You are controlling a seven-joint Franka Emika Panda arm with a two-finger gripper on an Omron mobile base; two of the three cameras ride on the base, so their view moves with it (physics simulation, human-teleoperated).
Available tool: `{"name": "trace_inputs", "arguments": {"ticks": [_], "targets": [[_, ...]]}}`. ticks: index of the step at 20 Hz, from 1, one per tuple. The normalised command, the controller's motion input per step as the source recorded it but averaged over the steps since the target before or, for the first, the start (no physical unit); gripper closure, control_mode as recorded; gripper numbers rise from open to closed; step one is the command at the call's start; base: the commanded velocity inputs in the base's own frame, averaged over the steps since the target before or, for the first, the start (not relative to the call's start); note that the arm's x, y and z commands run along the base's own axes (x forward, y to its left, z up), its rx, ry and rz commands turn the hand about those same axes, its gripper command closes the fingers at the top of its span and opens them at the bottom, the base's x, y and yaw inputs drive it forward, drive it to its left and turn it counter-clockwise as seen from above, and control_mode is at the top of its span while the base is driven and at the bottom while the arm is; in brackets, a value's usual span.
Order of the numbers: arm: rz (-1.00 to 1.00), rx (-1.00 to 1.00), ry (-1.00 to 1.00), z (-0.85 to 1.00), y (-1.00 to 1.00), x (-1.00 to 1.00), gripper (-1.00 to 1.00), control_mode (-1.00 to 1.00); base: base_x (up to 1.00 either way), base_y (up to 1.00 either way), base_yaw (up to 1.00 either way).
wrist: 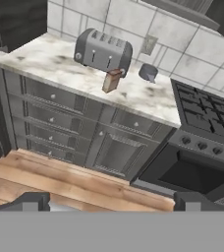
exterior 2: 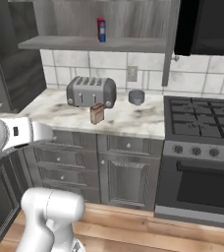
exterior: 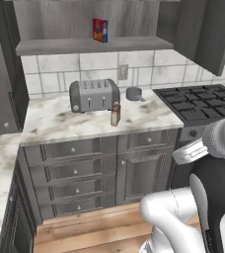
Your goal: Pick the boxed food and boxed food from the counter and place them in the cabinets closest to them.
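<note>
We saw the slim red carton already standing on the plain grey cabinet shelf. The small tan-brown carton stood upright on the white marble table, just in front of the silver toaster. Our end effector was released and empty, well apart from it. We judged it best to approach the carton from the front — clear of the toaster — and grip its narrow sides.

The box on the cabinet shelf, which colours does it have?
The box is red with blue and yellow print, clearest in the left base view.
</note>
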Motion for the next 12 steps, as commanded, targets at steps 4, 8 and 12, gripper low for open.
{"name": "trace_inputs", "arguments": {"ticks": [4, 8, 12], "targets": [[0.00, 0.00, 0.00, 0.00, 0.00, 0.00, -1.00, 1.00, 0.45, 0.28, -0.04], [0.00, 0.00, 0.00, 0.00, 0.00, 0.00, -1.00, 1.00, 0.49, 0.30, -0.04], [0.00, 0.00, 0.00, 0.00, 0.00, 0.00, -1.00, 1.00, 0.52, 0.31, -0.04]]}}
